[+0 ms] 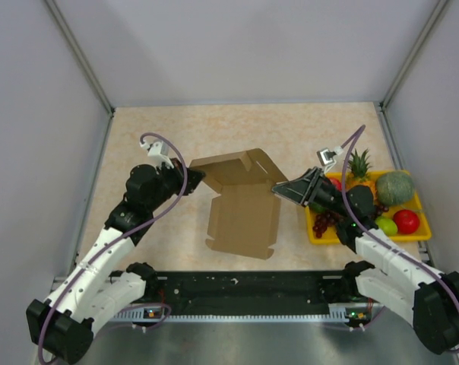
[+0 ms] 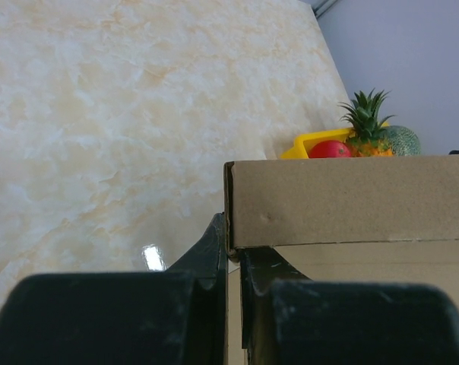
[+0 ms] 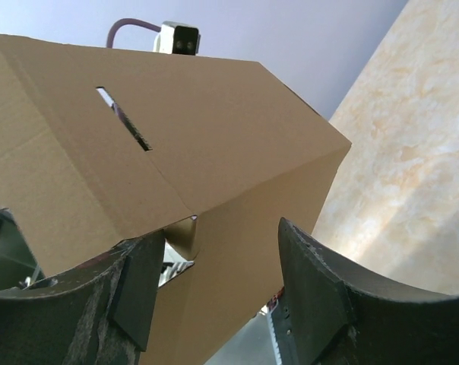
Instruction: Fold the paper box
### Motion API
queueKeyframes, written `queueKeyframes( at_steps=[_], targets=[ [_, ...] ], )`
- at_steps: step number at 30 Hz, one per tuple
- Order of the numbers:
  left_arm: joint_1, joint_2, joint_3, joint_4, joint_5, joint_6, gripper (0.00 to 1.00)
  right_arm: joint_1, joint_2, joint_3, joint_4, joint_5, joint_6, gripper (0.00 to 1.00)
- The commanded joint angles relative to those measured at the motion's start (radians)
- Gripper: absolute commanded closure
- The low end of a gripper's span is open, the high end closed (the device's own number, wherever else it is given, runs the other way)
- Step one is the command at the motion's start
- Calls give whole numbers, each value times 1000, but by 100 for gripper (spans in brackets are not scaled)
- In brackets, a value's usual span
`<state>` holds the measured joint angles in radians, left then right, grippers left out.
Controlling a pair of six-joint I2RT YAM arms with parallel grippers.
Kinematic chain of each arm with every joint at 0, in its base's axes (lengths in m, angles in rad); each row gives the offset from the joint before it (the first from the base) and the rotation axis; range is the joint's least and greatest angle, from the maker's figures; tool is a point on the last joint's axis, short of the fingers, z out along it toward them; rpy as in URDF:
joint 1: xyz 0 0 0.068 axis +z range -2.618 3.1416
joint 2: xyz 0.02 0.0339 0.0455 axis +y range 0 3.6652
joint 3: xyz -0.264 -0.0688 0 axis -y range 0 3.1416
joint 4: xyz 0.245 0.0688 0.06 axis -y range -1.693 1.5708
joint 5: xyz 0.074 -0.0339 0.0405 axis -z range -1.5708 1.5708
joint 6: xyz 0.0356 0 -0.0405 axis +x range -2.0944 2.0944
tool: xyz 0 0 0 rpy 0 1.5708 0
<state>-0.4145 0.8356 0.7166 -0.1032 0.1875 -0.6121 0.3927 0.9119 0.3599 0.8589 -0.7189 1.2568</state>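
Box (image 1: pixel 241 209) mid-table (image 1: pixel 153 144), half-formed: left gripper (image 1: pixel 197 176) clamps its raised back flap (image 1: pixel 229 163), right gripper (image 1: pixel 278 189) gapes wide at the right edge, which by my reckoning needs gripping and folding up next.

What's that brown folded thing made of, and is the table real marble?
The paper box looks like plain brown kraft cardboard, matte and unprinted: the wrist views show sharp creases, a cut slot and a thin raw edge. The table top has beige marble-like veining with a glossy finish, as a light glints off it; real stone or printed laminate, I cannot tell.
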Motion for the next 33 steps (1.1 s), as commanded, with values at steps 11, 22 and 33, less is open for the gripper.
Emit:
queueKeyframes(
  at_steps=[11,22,33],
  targets=[
    [0,-32,-6,71,20,8,100,55,-19,54,-138,186,-71,70],
    [-1,-36,-17,88,3,5,100,80,-73,53,-319,286,-134,97],
    [0,6,35,-32,-82,64,100,31,-324,145,-862,125,-601,25]
  ],
)
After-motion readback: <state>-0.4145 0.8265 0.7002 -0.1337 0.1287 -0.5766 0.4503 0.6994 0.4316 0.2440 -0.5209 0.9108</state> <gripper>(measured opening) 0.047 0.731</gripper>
